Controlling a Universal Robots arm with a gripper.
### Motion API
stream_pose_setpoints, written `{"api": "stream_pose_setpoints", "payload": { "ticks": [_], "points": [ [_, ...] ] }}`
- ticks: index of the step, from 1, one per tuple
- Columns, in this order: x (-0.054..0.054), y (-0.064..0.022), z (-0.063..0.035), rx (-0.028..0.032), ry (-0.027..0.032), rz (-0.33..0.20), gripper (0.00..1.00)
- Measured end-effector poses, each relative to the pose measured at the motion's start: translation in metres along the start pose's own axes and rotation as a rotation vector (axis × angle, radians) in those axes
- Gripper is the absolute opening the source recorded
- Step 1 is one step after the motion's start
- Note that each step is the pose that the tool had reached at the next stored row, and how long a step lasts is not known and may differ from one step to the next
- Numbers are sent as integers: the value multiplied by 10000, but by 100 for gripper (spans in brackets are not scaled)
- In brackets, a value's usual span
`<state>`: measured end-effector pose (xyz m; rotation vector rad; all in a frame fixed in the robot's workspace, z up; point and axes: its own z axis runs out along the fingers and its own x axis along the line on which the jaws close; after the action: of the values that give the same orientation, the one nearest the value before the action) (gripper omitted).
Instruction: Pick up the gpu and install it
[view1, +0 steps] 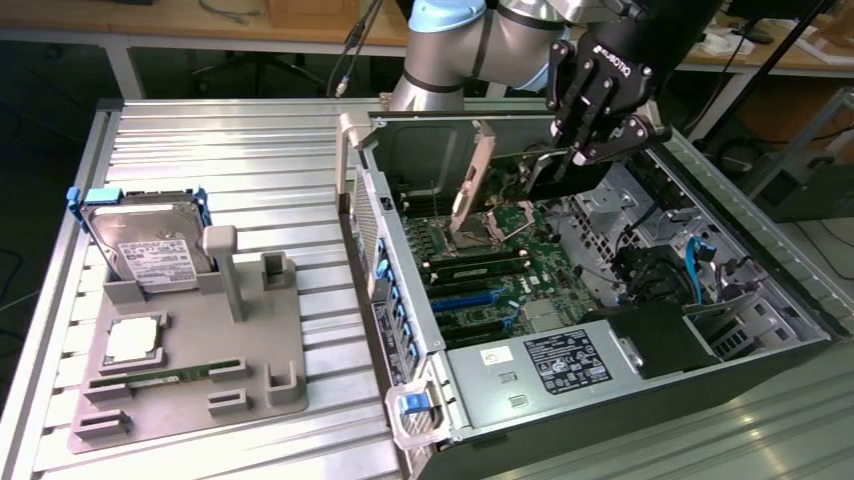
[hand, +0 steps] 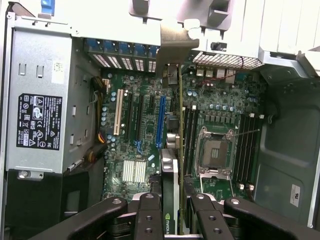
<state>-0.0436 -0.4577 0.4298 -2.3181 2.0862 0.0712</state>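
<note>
The end effector (view1: 603, 150) is clenched on the gpu (view1: 470, 190), which it holds on edge above the open computer case (view1: 747, 300). In the wrist view the black fingers (hand: 150, 215) press on both sides of the card (hand: 171, 200), and its silver bracket (hand: 175, 45) points toward the rear wall of the case.

I judge that picking up is done and the installing step is in hand. The card hangs over the motherboard (view1: 494, 280), near the processor socket (hand: 215, 152), and it is not yet seated. The blue expansion slot (hand: 160, 120) lies just beside the line of the card. The next move calls for lining the lower edge with a slot and the bracket with the rear opening, then a straight push down, without tilt.

The case lies on its side on a ribbed metal bench (view1: 214, 150). A grey holder (view1: 187, 370) beside it carries a hard drive (view1: 147, 240) and a memory stick (view1: 167, 377). Behind, wooden desks (view1: 174, 20) stand in a workshop room.
</note>
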Motion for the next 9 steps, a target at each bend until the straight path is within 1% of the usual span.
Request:
{"api": "stream_pose_setpoints", "payload": {
  "ticks": [9],
  "points": [
    [0, 14, 20, 3, 0, 0, 27]
  ]
}}
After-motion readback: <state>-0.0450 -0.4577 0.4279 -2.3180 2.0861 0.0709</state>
